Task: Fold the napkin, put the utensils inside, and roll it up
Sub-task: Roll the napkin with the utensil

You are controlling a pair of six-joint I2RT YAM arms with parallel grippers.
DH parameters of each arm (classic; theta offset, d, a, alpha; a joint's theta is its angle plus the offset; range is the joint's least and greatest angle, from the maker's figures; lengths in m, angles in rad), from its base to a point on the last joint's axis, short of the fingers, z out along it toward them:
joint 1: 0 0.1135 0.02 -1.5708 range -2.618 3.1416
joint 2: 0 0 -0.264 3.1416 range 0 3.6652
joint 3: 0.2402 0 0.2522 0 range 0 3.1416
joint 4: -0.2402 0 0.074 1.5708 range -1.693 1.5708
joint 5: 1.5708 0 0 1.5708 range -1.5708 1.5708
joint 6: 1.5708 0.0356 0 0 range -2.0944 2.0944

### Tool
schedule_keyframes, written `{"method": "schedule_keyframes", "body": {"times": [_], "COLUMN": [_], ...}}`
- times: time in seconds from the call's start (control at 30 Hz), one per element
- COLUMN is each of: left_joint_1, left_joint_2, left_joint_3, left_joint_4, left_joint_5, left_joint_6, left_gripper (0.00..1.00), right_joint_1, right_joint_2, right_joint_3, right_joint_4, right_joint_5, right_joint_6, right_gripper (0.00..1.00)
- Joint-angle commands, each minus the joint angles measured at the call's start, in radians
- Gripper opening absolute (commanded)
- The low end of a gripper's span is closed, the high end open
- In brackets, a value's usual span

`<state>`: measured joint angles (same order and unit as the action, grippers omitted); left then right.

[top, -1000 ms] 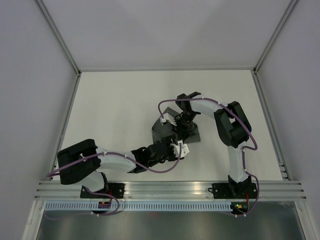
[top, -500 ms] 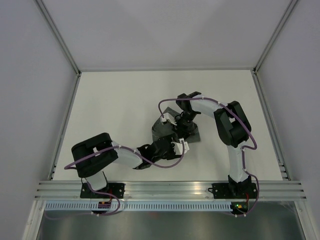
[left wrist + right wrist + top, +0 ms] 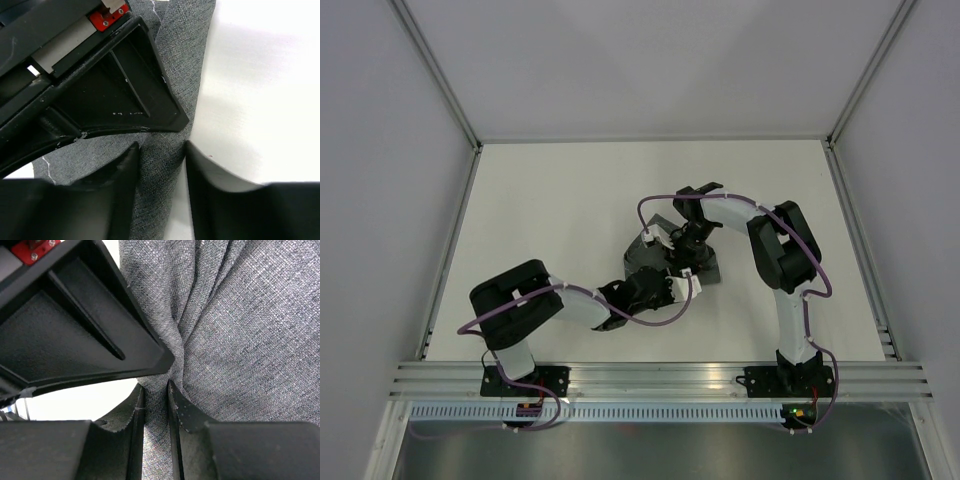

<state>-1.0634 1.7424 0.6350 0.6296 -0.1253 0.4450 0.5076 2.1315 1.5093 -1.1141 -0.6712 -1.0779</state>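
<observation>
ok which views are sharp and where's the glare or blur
Top external: even light, sharp, only faint shadows. Left wrist: table blown out white, the near fingers slightly soft. Right wrist: napkin weave crisp.

Seen from above, with the left arm (image 3: 570, 305): elbow folded back near its base, forearm stretched low toward the right, wrist tipped down. At the left gripper (image 3: 162, 144): fingers (image 3: 120, 175) parted, astride a ridge of the napkin (image 3: 185, 60). With the right arm (image 3: 782, 250): arched high, wrist turned back leftward. At the right gripper (image 3: 155, 386): fingers (image 3: 176, 412) drawn narrow, pinching a fold.
</observation>
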Motion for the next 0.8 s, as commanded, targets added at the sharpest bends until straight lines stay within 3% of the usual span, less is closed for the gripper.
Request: {"method": "schedule_keyframes", "body": {"times": [0.0,0.33,0.6,0.77], "left_joint_1": [0.016,0.063,0.088,0.121], "left_joint_2": [0.017,0.04,0.091,0.111], "left_joint_3": [0.035,0.072,0.143,0.166], "left_joint_4": [-0.014,-0.114,-0.248,-0.298], "left_joint_5": [0.062,0.156,0.275,0.338], "left_joint_6": [-0.041,-0.153,-0.2,-0.21], "left_gripper": [0.4,0.34,0.09,0.02], "right_joint_1": [-0.011,-0.017,-0.021,-0.026], "right_joint_2": [0.119,0.117,0.117,0.091], "right_joint_3": [-0.055,-0.051,-0.038,-0.029], "right_joint_4": [0.088,0.068,0.054,0.053], "right_joint_5": [0.2,0.185,0.171,0.148], "right_joint_6": [-0.036,-0.031,-0.01,0.016], "right_gripper": [0.0,0.01,0.01,0.13]}}
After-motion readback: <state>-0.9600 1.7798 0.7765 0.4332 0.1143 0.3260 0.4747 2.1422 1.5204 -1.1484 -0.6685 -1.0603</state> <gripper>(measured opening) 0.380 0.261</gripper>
